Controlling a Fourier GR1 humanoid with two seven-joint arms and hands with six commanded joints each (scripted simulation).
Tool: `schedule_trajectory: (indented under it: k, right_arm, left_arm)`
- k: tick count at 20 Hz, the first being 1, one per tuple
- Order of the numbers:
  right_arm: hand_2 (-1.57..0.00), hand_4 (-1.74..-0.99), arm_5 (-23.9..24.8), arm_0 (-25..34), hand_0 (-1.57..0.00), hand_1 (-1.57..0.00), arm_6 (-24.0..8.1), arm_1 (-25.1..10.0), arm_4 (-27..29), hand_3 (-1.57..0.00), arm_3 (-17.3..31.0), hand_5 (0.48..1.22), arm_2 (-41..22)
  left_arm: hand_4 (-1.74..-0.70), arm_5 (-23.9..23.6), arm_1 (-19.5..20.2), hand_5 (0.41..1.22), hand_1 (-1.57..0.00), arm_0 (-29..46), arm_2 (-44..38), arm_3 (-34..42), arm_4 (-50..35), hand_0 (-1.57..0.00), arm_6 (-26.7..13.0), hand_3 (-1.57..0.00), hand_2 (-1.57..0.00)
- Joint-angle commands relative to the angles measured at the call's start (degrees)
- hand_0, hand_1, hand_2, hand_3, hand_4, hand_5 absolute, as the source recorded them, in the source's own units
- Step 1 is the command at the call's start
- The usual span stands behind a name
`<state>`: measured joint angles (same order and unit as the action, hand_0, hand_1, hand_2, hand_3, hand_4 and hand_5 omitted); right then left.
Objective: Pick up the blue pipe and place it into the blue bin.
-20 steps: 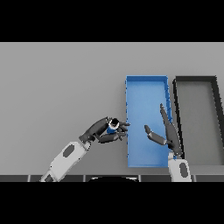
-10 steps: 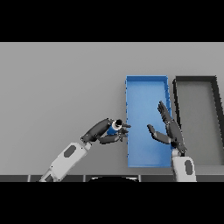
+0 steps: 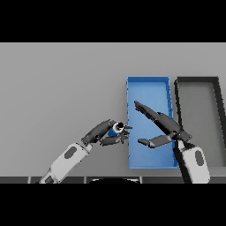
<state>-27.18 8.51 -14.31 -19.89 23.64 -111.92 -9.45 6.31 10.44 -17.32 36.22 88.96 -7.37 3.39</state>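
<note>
Surface: grey table (image 3: pixel 57 88) fills my view, plain, w/ two bins on the right half.
Blue bin: blue bin (image 3: pixel 148 84) sits right of centre, long side running near-to-far; I see its floor bare at the far end, near part partly covered by the R hand.
Dark bin: dark bin (image 3: pixel 198 81) just beside the blue one on its right, same orientation, rims close; can't tell if they touch.
Left arm: comes in from the near-left edge, white/grey forearm angled toward the right.
Left hand: left hand (image 3: pixel 102 132) is just left of the blue bin's left wall, abt mid-to-near along its length; fingers and thumb curled round the pipe, fingertips reaching to the bin's left rim.
Pipe: blue pipe (image 3: pixel 116 128) is short, held in the L hand's fingers w/ its pale open end facing me; it's still outside the bin, just beside the left wall. Can't tell from here if it's clear of the table.
Right arm: enters from the near-right edge, next to the bin's near-right corner.
Right hand: right hand (image 3: pixel 164 124) is over the blue bin's near half, holding nothing; fingers straight and together pointing far-left, thumb spread apart toward the left.
Hands: apart, w/ the bin's left wall between them.
</note>
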Motion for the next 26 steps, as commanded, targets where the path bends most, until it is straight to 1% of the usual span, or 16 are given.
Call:
schedule_trajectory:
  k: [1,3,8,12,14,15,16,17,18,19,20,21,22,23,24,26]
  right_arm:
    - [0.0,-1.314,-0.77,1.31,0.0,0.0,-0.66,0.25,0.05,0.0,-0.69,0.51,-1.48]
    - [0.0,-1.306,-2.86,4.0,0.0,0.0,-0.8,0.45,-2.21,0.0,0.74,0.521,-3.23]
    - [0.0,-1.232,-4.4,10.91,0.0,0.0,-3.75,4.08,-3.86,0.0,4.2,0.531,-7.47]
    - [0.0,-1.222,-5.13,15.62,0.0,0.0,-4.97,7.59,-4.98,0.0,7.92,0.519,-9.59]
    - [0.0,-1.218,-5.94,16.47,0.0,0.0,-4.65,8.5,-4.92,0.0,8.93,0.508,-10.24]
    - [-0.03,-1.222,-5.91,18.57,0.0,-0.01,-5.3,9.18,-4.32,0.0,10.13,0.506,-10.03]
    - [-0.1,-1.245,-6.27,19.41,-0.05,-0.08,-5.84,9.82,-4.32,-0.05,11.03,0.506,-10.51]
    - [-0.24,-1.294,-7.14,20.55,-0.18,-0.22,-5.98,10.1,-3.91,-0.16,12.33,0.509,-10.45]
    - [-0.38,-1.335,-7.39,21.81,-0.35,-0.38,-6.31,10.97,-4.5,-0.3,13.34,0.507,-10.94]
    - [-0.53,-1.362,-7.44,22.65,-0.53,-0.53,-6.93,11.5,-4.36,-0.44,13.49,0.508,-11.27]
    - [-0.74,-1.43,-8.06,23.17,-0.72,-0.7,-6.62,11.87,-4.7,-0.63,14.03,0.522,-11.71]
    - [-0.91,-1.486,-8.19,23.79,-0.89,-0.87,-6.03,12.21,-3.64,-0.77,14.75,0.55,-11.54]
    - [-1.04,-1.53,-8.48,23.48,-1.02,-1.01,-6.42,12.7,-1.72,-0.87,15.01,0.606,-12.06]
    - [-1.14,-1.562,-9.0,22.96,-1.13,-1.12,-7.15,11.97,0.05,-0.96,14.9,0.666,-11.84]
    - [-1.23,-1.526,-8.64,22.89,-1.22,-1.21,-8.33,12.6,1.52,-1.08,14.85,0.728,-12.6]
    - [-1.35,-1.469,-8.62,21.86,-1.35,-1.34,-7.34,12.88,2.37,-1.26,15.23,0.905,-12.46]
  left_arm:
    - [-1.74,0.15,0.07,1.221,-1.57,-0.7,-0.29,-0.32,-0.1,-1.57,-0.21,-1.48,-1.57]
    - [-1.74,0.66,0.38,1.221,-1.57,-1.01,-0.47,-0.35,-0.7,-1.57,-0.38,-1.48,-1.57]
    - [-1.74,1.57,0.23,1.221,-1.57,-0.85,-0.28,-0.01,-1.93,-1.57,1.08,-1.52,-1.57]
    - [-1.74,1.97,0.12,1.221,-1.57,-1.45,0.19,-0.48,-1.8,-1.57,0.38,-1.54,-1.57]
    - [-1.74,1.51,0.96,1.221,-1.57,-1.08,0.39,-0.27,-0.74,-1.57,0.73,-1.54,-1.57]
    - [-1.74,2.01,1.19,1.221,-1.57,-0.87,0.26,-0.18,-1.48,-1.57,0.62,-1.54,-1.57]
    - [-1.74,2.71,1.26,1.221,-1.57,-1.19,-0.31,-0.33,-2.73,-1.57,0.72,-1.48,-1.57]
    - [-1.74,2.28,2.01,1.221,-1.33,-1.78,-0.15,-0.38,-1.14,-1.39,1.06,-1.29,-1.32]
    - [-1.68,2.61,3.42,1.221,-1.08,-2.75,1.01,-0.71,0.8,-1.18,-2.9,-1.03,-1.06]
    - [-1.55,3.32,4.43,1.221,-0.88,-3.23,1.9,0.14,1.2,-0.99,-6.36,-0.82,-0.85]
    - [-1.48,3.23,4.24,1.221,-0.71,-2.88,2.21,0.4,1.91,-0.82,-7.72,-0.66,-0.68]
    - [-1.53,2.57,3.55,1.221,-0.71,-2.28,1.68,0.66,2.23,-0.78,-6.88,-0.58,-0.69]
    - [-1.57,1.89,2.88,1.221,-0.88,-2.94,0.62,0.27,2.73,-0.94,-5.74,-0.78,-0.86]
    - [-1.61,1.42,1.87,1.221,-1.02,-2.32,0.38,-0.15,2.14,-1.06,-4.7,-0.94,-0.97]
    - [-1.63,1.65,1.76,1.221,-1.13,-1.79,0.03,0.33,1.21,-1.16,-3.87,-1.07,-1.05]
    - [-1.67,1.58,0.63,1.221,-1.29,-1.04,-0.81,0.72,-0.92,-1.31,-1.16,-1.25,-1.19]
